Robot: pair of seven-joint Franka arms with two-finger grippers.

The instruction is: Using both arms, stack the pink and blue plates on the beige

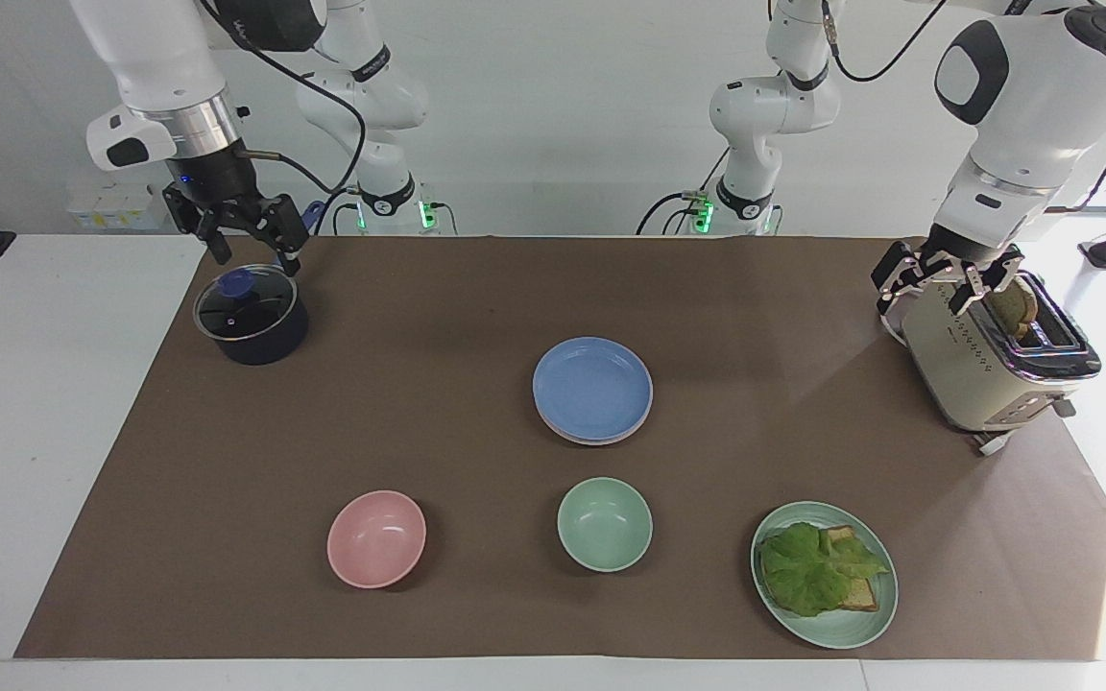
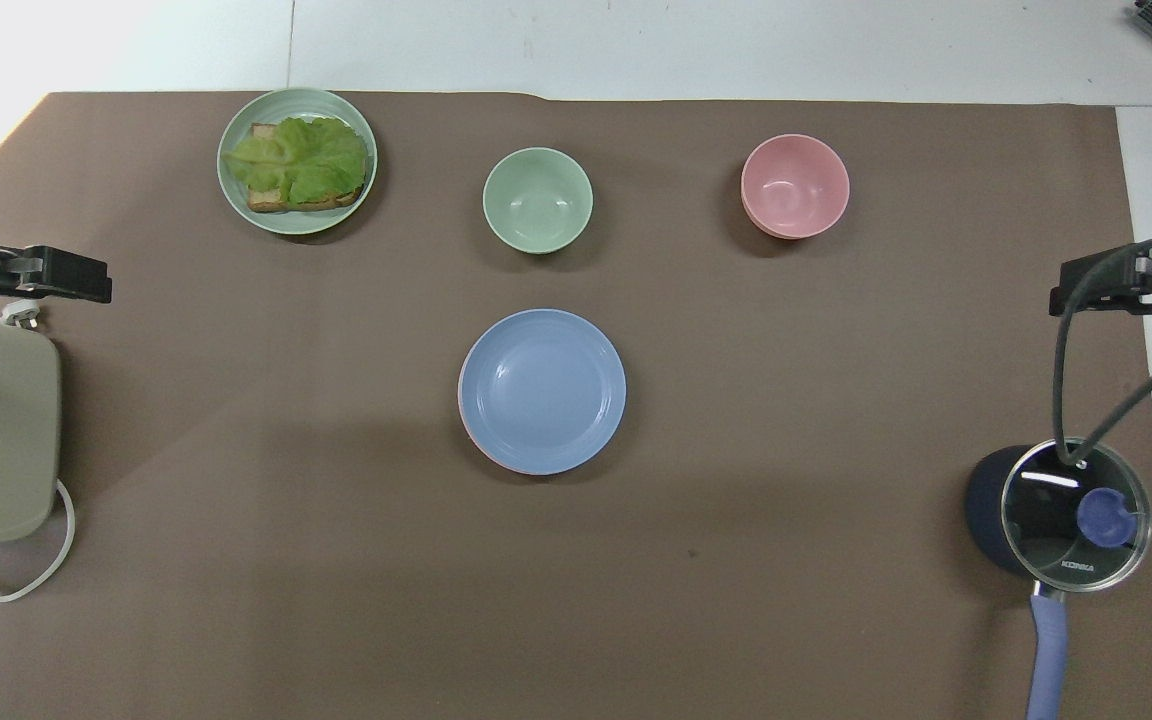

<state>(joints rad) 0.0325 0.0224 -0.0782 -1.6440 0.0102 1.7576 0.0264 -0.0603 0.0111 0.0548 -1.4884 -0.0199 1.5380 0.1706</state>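
Plates, stacked, mid-mat: blue plate [image 1: 592, 387] on top, pink plate [image 1: 580, 435] showing only as a thin rim beneath; any beige plate under these cannot be told. Bowls, two: one pink bowl [image 1: 376, 537], one green bowl [image 1: 604, 524], both farther from the robots than the stack. Green plate [image 1: 875, 619], one, bearing toast with a lettuce leaf [image 1: 817, 568], toward the left arm's end. Toaster [image 1: 971, 374], one, cream, a bread slice in its slot. Lidded dark saucepan [image 1: 251, 320], one, blue handle, toward the right arm's end. Brown mat [image 1: 438, 432], one. Left gripper [image 1: 937, 280]: released, empty, poised just above the toaster's top edge. Right gripper [image 1: 248, 251]: released, empty, raised high, off to the bowls' side of the saucepan
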